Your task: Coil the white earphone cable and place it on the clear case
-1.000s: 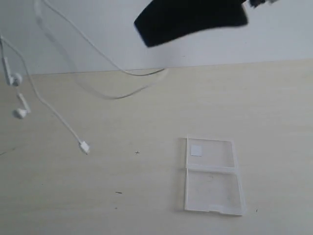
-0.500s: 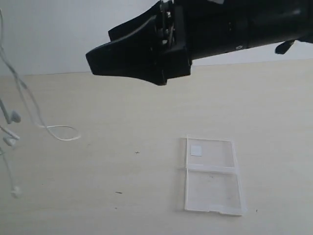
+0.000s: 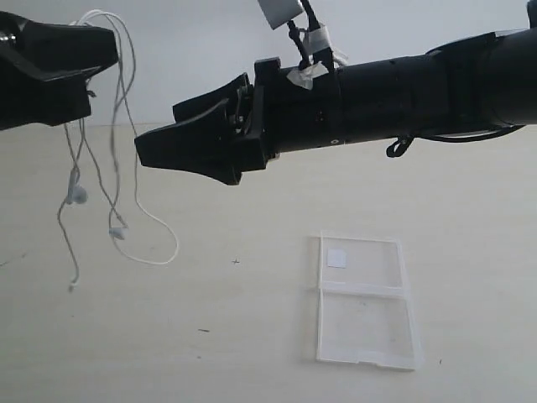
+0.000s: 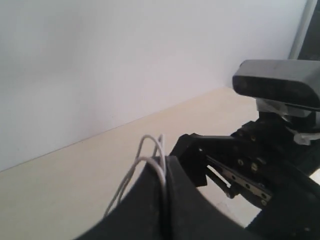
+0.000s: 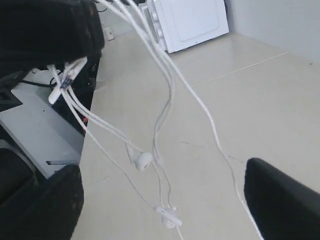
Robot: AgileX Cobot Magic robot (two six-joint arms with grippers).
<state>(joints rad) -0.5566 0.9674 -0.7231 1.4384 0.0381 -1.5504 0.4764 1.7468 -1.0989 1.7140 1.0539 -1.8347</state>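
The left gripper pinches the white earphone cable tight and holds it up high, well apart from the clear case. The right gripper is spread wide, holding nothing. If it grabs only one strand, the dangling loops may tangle or slip out

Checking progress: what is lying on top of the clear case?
Only its small white sticker; the clear case is uncovered, nothing hidden. The white earphone cable hangs from the left pincer, off to the side.
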